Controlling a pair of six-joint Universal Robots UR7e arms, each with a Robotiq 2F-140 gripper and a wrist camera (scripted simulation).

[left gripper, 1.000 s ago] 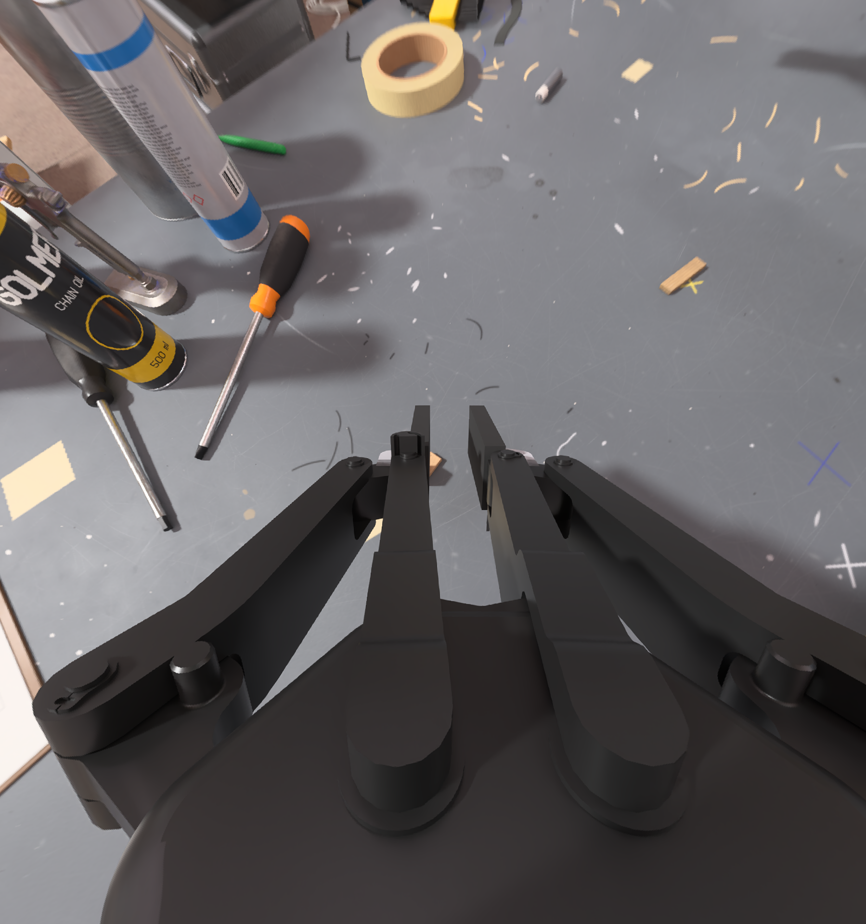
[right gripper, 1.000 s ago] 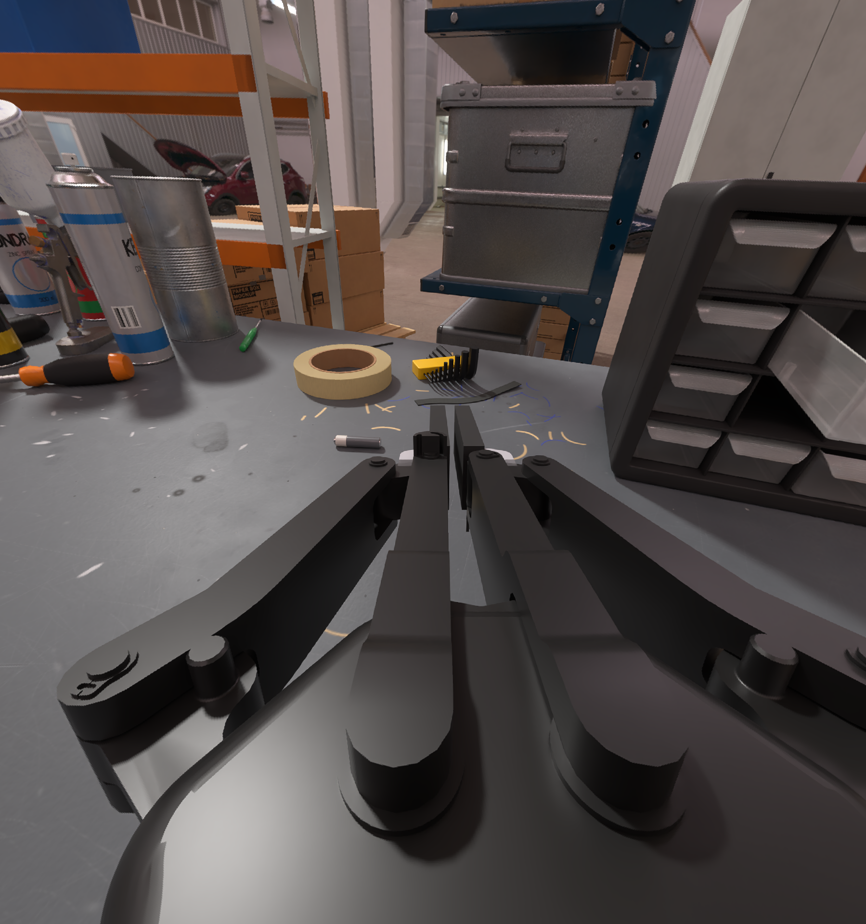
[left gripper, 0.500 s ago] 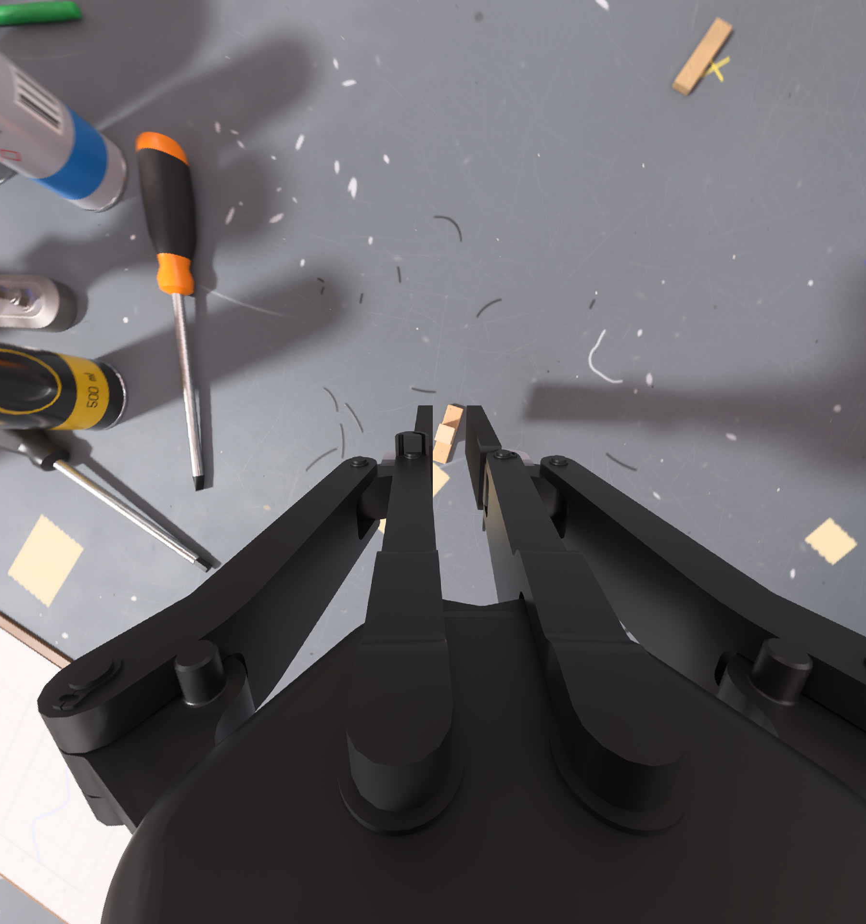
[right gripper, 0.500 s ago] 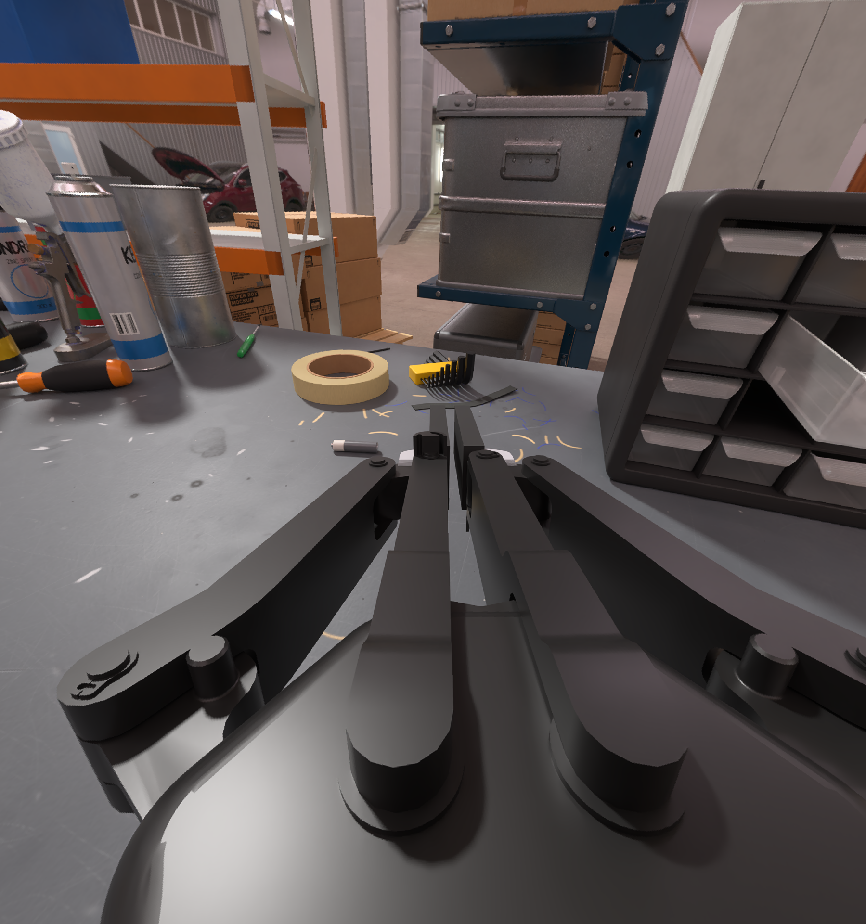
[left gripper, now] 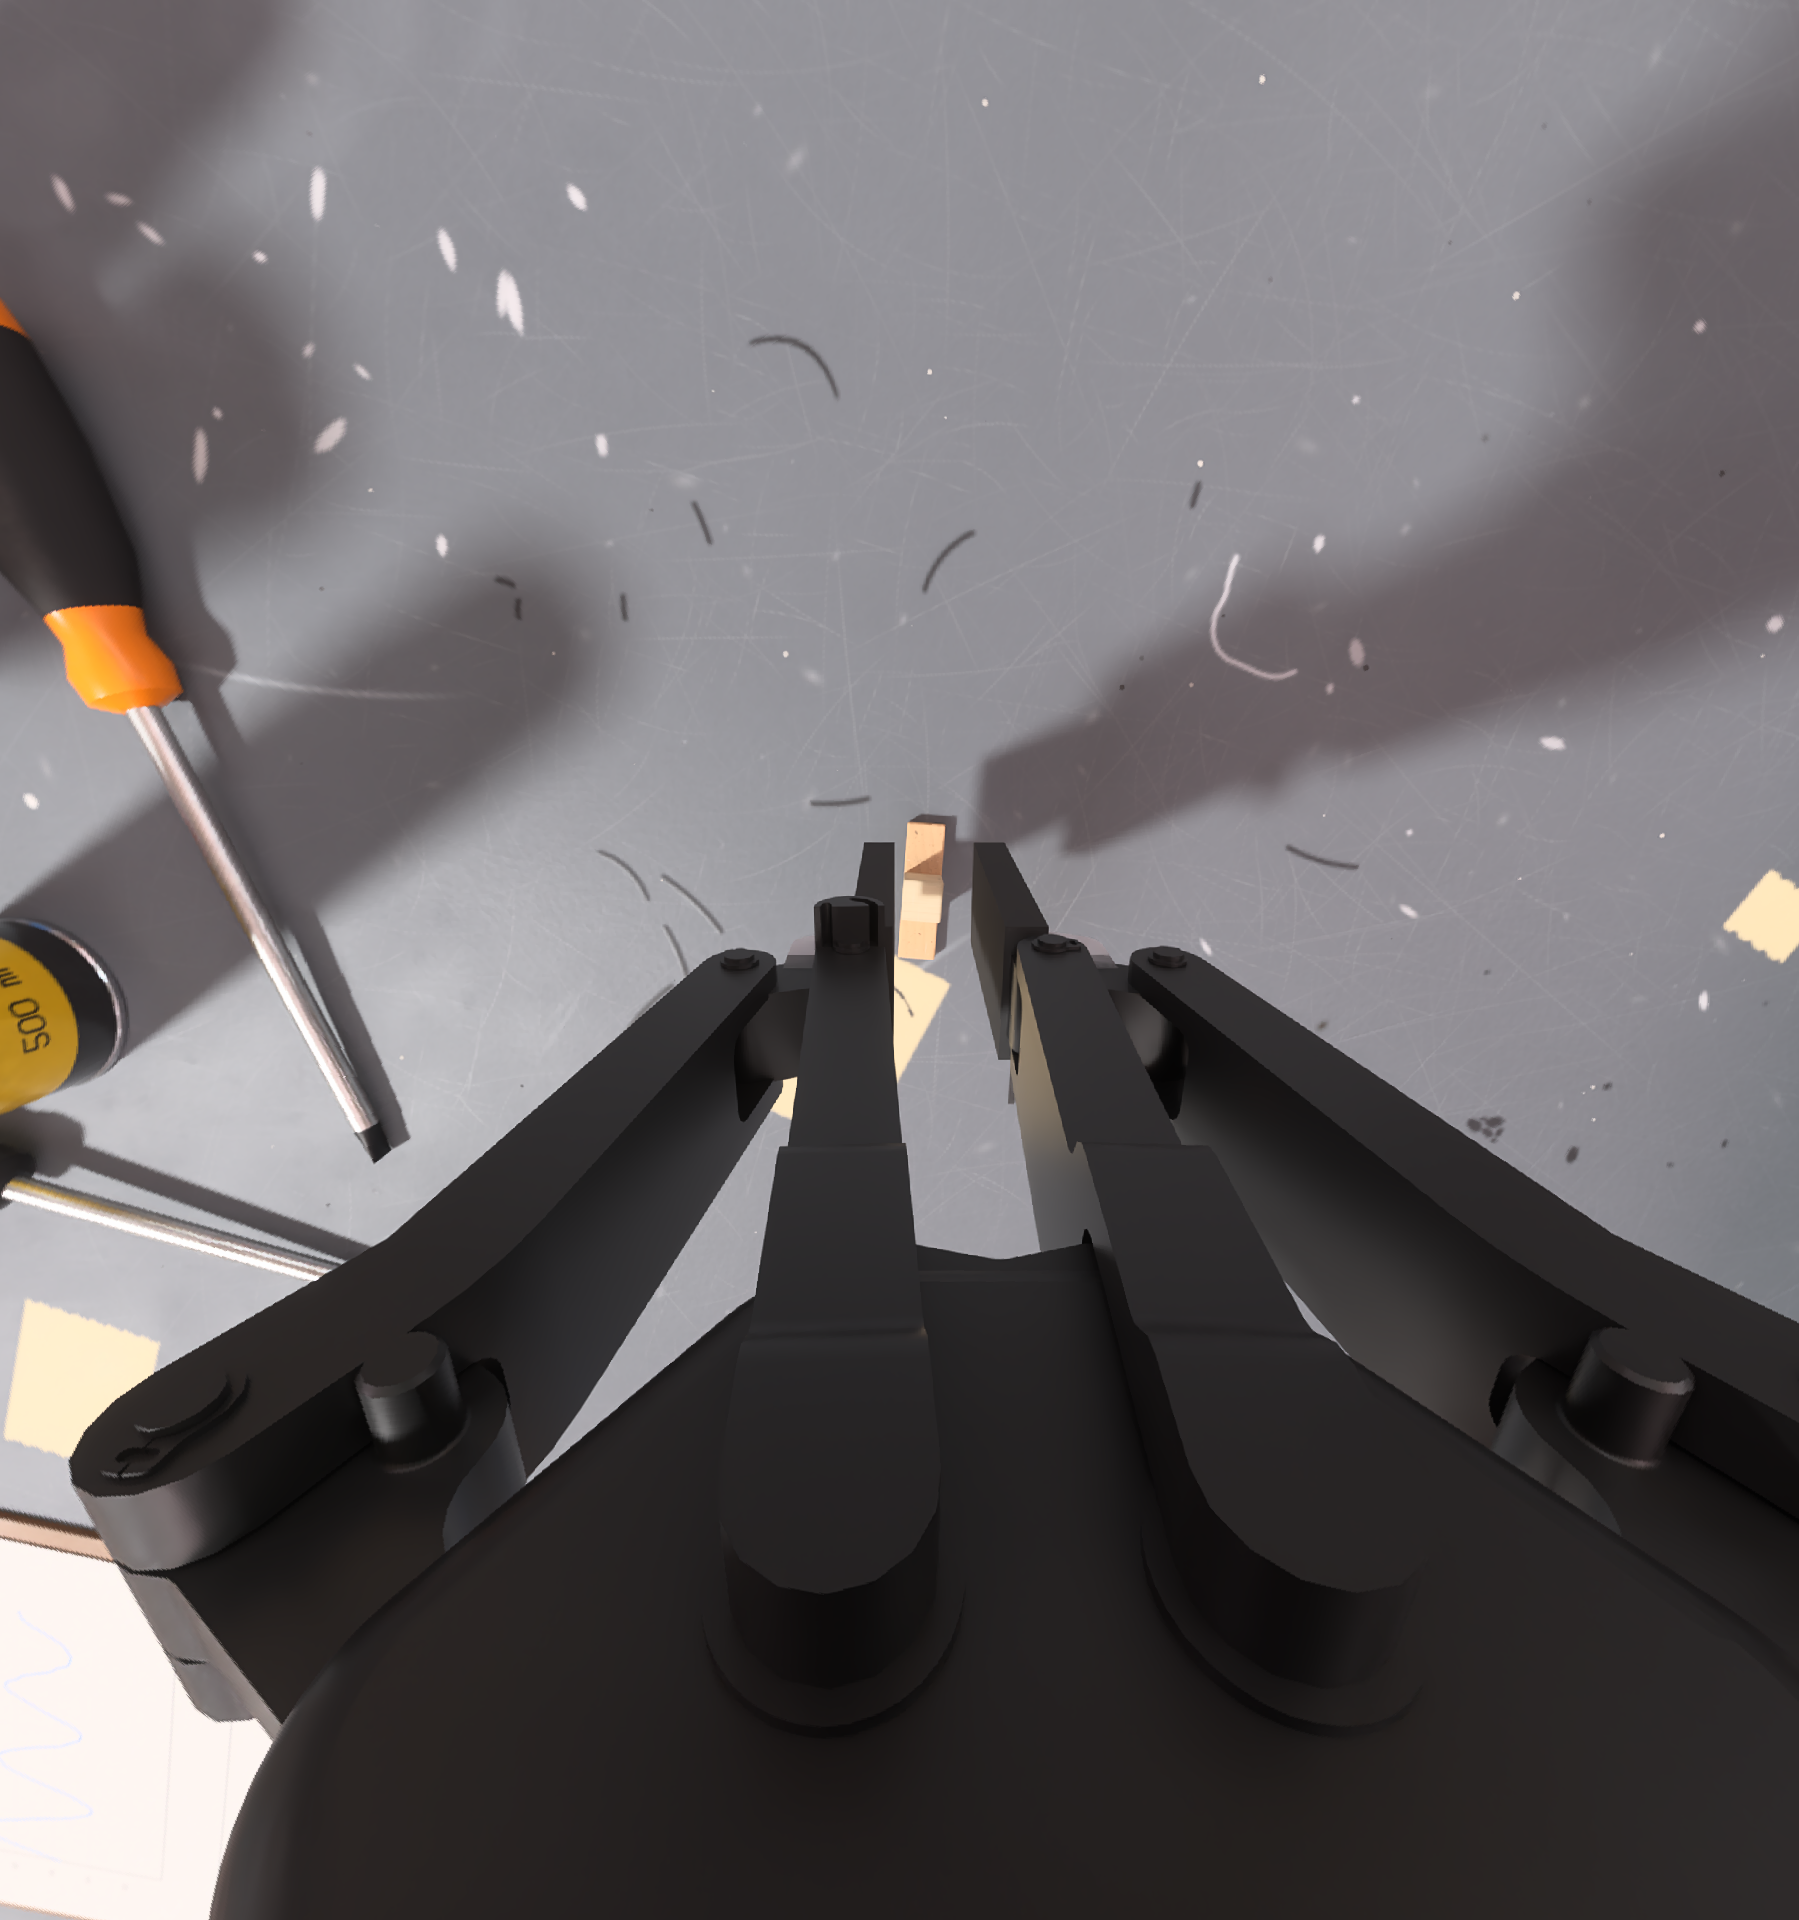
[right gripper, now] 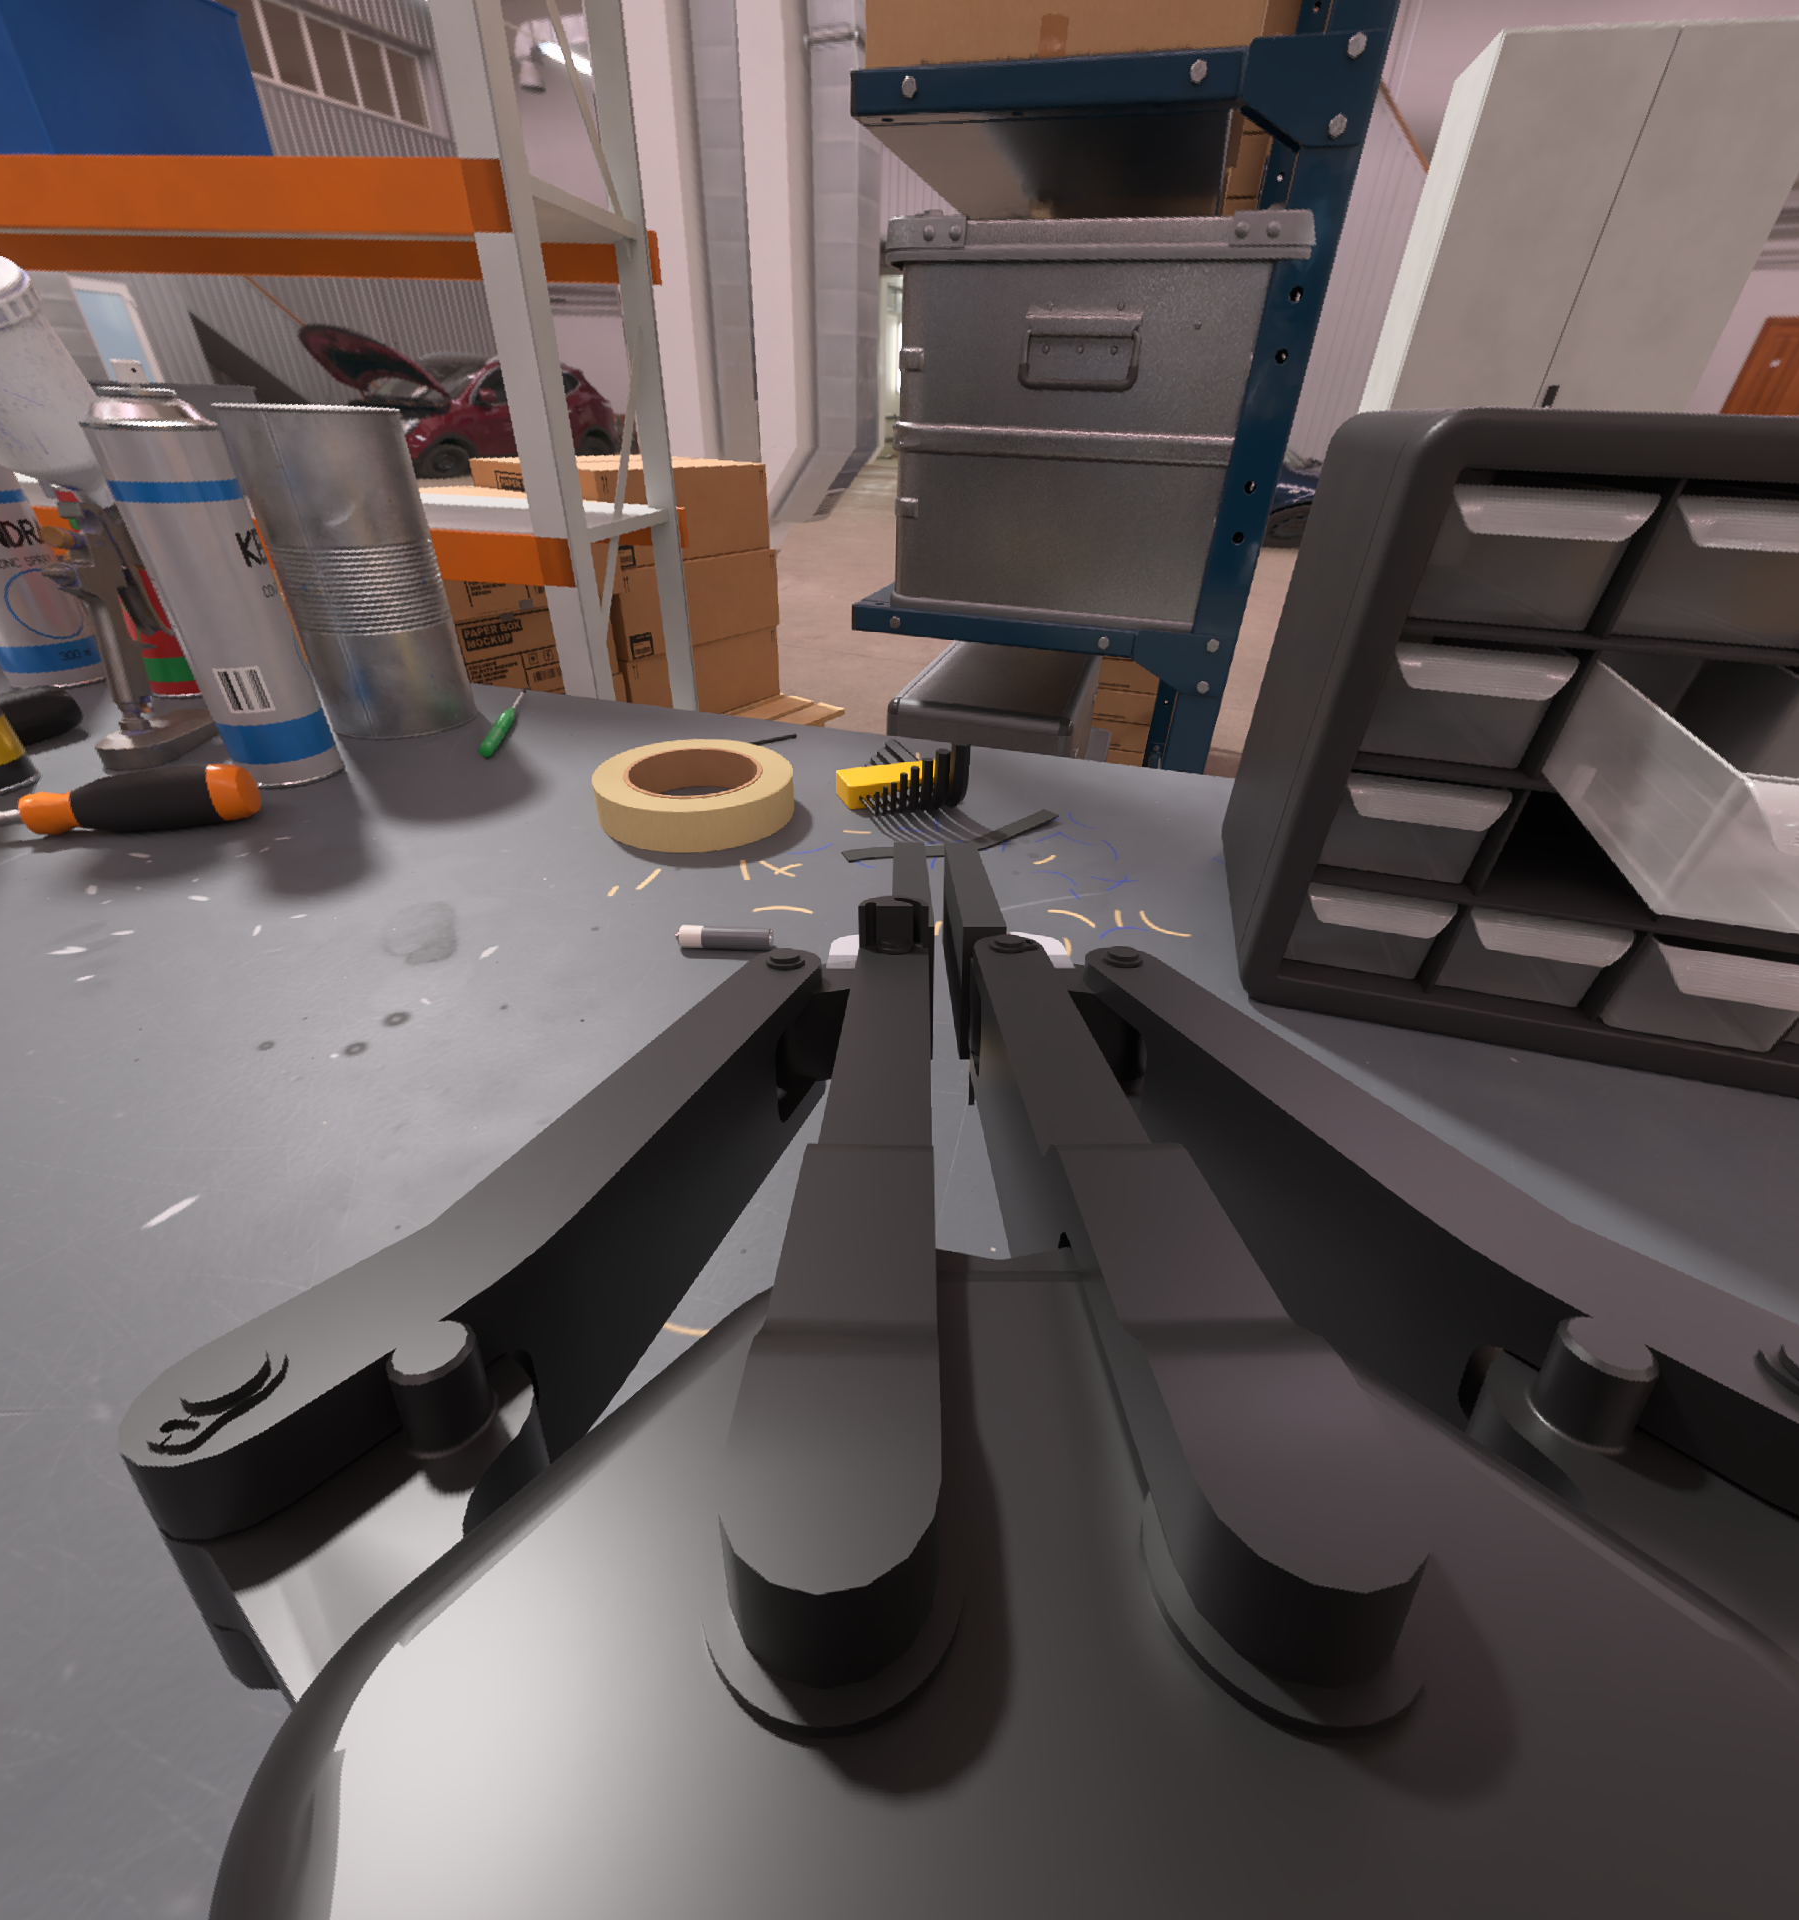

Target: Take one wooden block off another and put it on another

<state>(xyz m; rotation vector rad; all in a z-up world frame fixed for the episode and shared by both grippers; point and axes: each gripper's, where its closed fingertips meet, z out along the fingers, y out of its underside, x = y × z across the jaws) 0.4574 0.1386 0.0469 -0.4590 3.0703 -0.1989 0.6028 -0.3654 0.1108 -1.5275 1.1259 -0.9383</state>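
In the left wrist view, a small stack of pale wooden blocks [left gripper: 922,888] stands on the grey table [left gripper: 1082,312], seen from above through the gap between my fingertips. My left gripper [left gripper: 933,862] hovers above the stack with its fingers a narrow gap apart and nothing held. How many blocks are in the stack is hard to tell. My right gripper [right gripper: 934,862] is shut and empty, low over the table. No wooden block shows in the right wrist view.
An orange-and-black screwdriver [left gripper: 64,499], a black-and-yellow can [left gripper: 12,1023] and a white sheet [left gripper: 33,1714] lie left of the stack. The right wrist view shows a tape roll [right gripper: 692,795], a hex key set [right gripper: 900,779], spray cans [right gripper: 209,592] and a drawer cabinet [right gripper: 1549,727].
The left gripper has moved down and over the table, and the wooden stack has come into view between its fingertips. The right gripper has barely moved.
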